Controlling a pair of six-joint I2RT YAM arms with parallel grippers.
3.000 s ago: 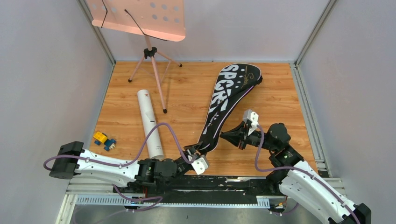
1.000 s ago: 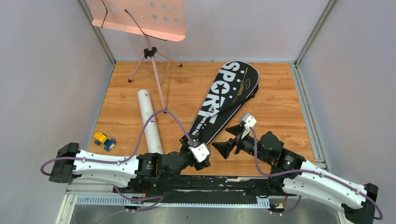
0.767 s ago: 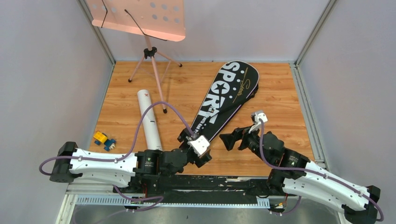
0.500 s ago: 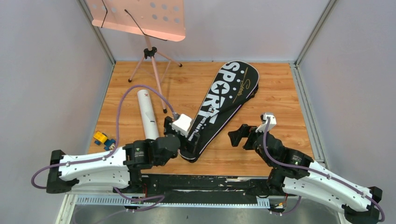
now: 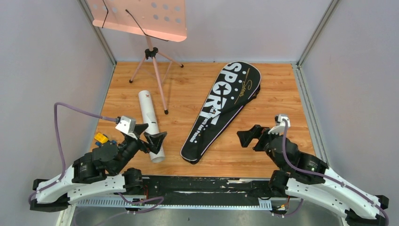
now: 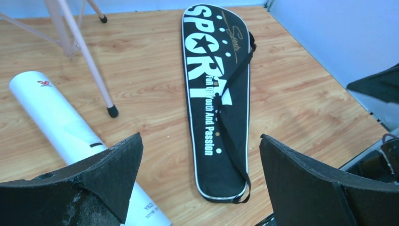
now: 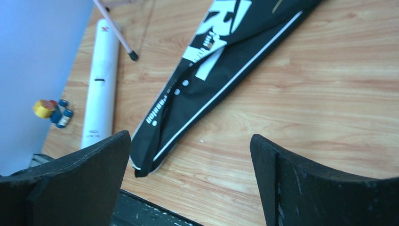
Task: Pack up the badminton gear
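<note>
The black bag point(image 5: 221, 106) lettered SPORT lies flat and slanted on the wooden floor, its narrow end toward me; it also shows in the left wrist view point(image 6: 216, 94) and the right wrist view point(image 7: 211, 70). To its left lies the long white tube point(image 5: 150, 123) point(image 6: 61, 122) point(image 7: 101, 80). My left gripper point(image 5: 151, 135) point(image 6: 201, 141) hangs open above the tube's near end, nothing between its fingers. My right gripper point(image 5: 249, 135) point(image 7: 190, 136) is open over bare floor to the right of the bag's narrow end, holding nothing.
A pink perforated music stand point(image 5: 141, 19) stands at the back left, one tripod leg point(image 5: 162, 96) point(image 6: 89, 61) ending beside the tube. A small yellow and blue toy point(image 5: 104, 140) point(image 7: 49, 110) sits near the left wall. Grey walls close in on three sides.
My left arm has swung left from the bag's narrow end to the tube's near end. My right arm has drawn back to the right. The bag has been let go and lies flat.
</note>
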